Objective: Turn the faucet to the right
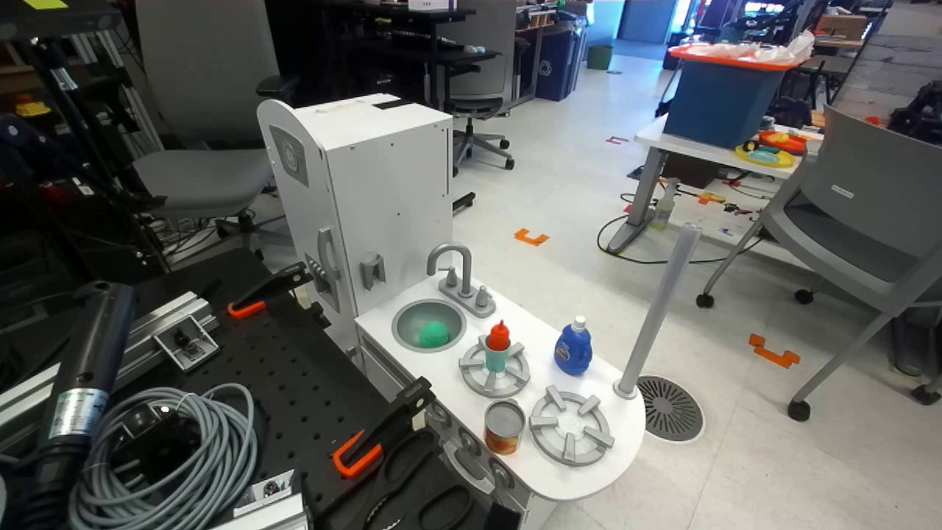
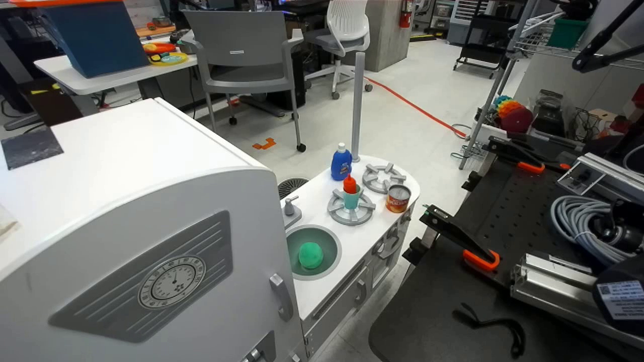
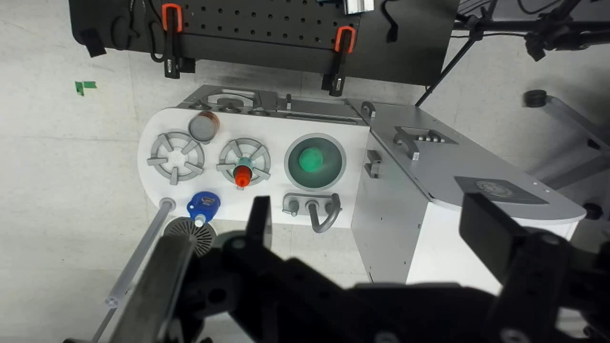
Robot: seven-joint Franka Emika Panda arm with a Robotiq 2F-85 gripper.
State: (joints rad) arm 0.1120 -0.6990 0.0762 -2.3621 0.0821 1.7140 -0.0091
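Over on the left, a dark workbench carries a coil of grey cable, and black-and-orange clamps sit along its edge. Next comes a tall white toy fridge, right against the end of the white counter. Past it is a round grey sink with a green ball in it, and just behind the sink the silver-grey faucet stands upright near the counter's back edge, between its two handles, spout bending over the sink. That fridge gets in the way: in an exterior view it covers most of the faucet, and what peeks past its side seems to be one handle and a bit of the base. Further right, a burner bears a teal cup with a red bottle poking up out of it. A tin can is by the front edge, beside the second burner, while a blue bottle with a white cap stands toward the back. A grey post rises from the counter's far end. Beyond, a blue bin on a white table, then a grey chair. In the wrist view the pincer is released, its black fingers spread wide, well apart from the counter, with the faucet showing between them.
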